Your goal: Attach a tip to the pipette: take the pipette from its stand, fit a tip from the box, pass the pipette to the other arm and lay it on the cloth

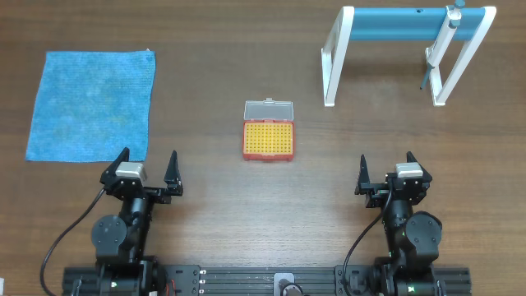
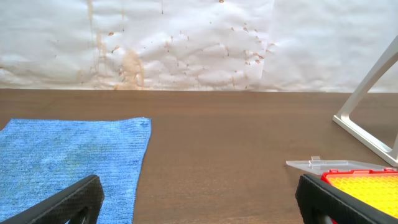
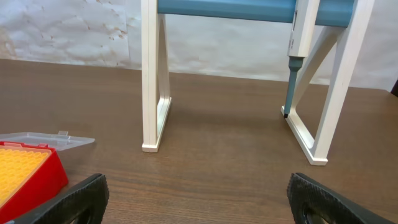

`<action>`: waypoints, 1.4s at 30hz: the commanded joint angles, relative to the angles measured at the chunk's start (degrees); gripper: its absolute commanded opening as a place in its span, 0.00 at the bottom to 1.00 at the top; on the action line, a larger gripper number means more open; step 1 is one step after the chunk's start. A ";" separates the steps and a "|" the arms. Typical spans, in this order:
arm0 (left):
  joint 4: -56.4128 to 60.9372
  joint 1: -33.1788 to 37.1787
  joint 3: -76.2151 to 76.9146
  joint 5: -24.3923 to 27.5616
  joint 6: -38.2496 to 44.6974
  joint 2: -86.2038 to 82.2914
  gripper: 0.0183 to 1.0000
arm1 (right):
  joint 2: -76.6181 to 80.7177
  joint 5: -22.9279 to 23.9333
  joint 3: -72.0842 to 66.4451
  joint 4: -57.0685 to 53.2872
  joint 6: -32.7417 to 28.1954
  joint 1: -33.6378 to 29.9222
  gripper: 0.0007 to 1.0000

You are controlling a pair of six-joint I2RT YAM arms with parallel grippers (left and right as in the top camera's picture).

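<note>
Both spread wide and empty: left gripper (image 1: 149, 158) by the cloth (image 1: 90, 107), right gripper (image 1: 386, 160) facing the stand (image 1: 394, 26). Hung upright at its right end, the pipette (image 1: 440, 45), nearest that gripper, presumably for first pickup. Open midway between, the tip box (image 1: 269, 140).

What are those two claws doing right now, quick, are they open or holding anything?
Left gripper: open, holding nothing.
Right gripper: open, holding nothing.
</note>
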 commanded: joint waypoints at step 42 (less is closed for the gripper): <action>-0.59 -0.24 -0.04 -0.61 -0.50 -0.24 1.00 | 50.47 3.82 43.74 -6.05 -12.46 -10.91 0.93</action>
